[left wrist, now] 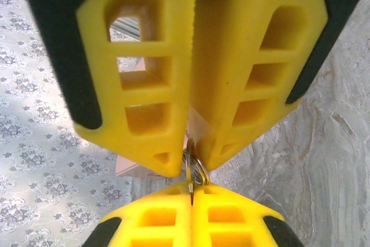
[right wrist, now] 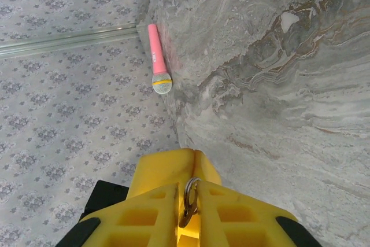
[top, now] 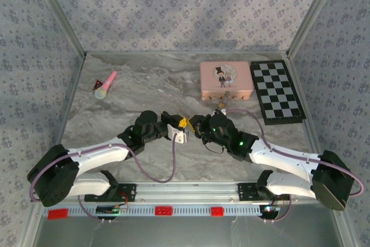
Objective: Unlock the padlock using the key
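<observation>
My left gripper [left wrist: 189,161] is clamping shut on the small metal key [right wrist: 187,213] with its silver ring, and my right gripper [right wrist: 193,157] is closing on it too, above the middle of the grey marbled table [top: 144,163]. The tiny brass padlock [top: 221,107] is sitting just right of the middle, just before the pink rectangular tin [top: 226,80]. Judging this a handover: I'm wanting the blade protruding square before the left lets go.

Key [left wrist: 189,192] mostly hidden inside left end effector [left wrist: 192,187].
</observation>
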